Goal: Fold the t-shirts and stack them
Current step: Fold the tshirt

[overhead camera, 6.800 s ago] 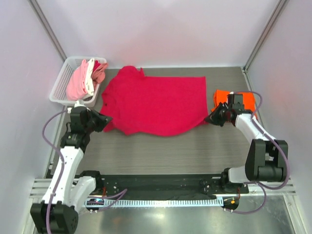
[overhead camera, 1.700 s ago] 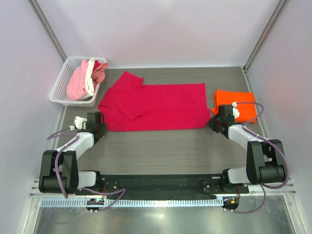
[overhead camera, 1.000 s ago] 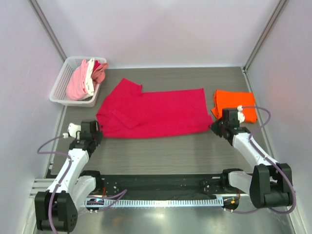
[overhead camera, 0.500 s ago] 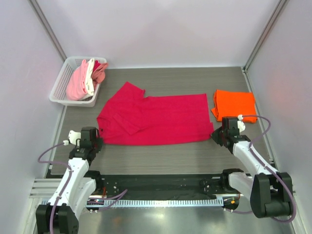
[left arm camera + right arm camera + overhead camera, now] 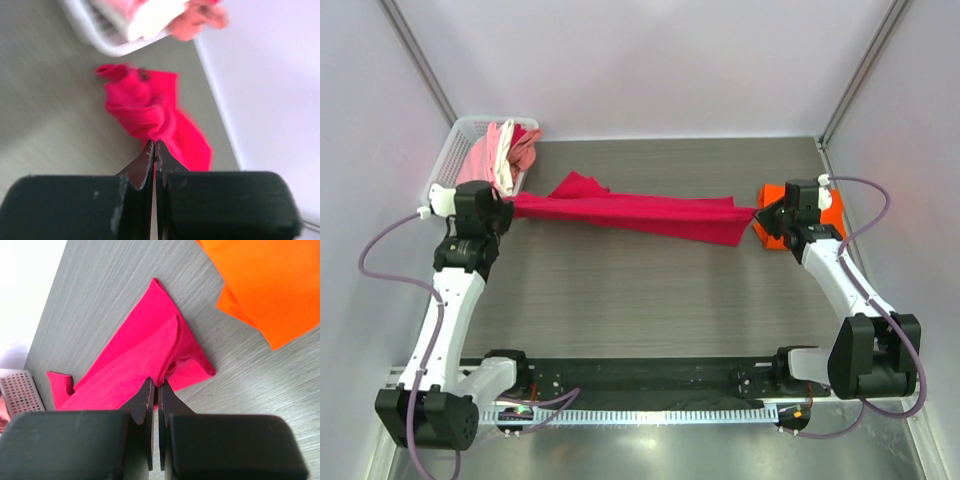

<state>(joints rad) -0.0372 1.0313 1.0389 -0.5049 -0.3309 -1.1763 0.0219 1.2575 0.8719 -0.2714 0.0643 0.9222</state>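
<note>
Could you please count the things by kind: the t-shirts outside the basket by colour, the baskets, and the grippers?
crimson t-shirt: 1
orange t-shirt: 1
basket: 1
grippers, left gripper and right gripper: 2
Total: 5

The stretched shirt (image 5: 630, 212) ran left to right above the far half of the table (image 5: 650, 290). The left gripper (image 5: 505, 208) pinched its left end and the right gripper (image 5: 760, 212) pinched its right end. Just behind and to the left of its left end stood the basket (image 5: 448, 160), in the table's far left corner. A bundle of shirts (image 5: 500, 155) lay in the basket, some draped over the rim nearest the stretched shirt. Just past its right end lay the folded shirt (image 5: 270, 285), flat on the table and partly under the right arm.
</note>
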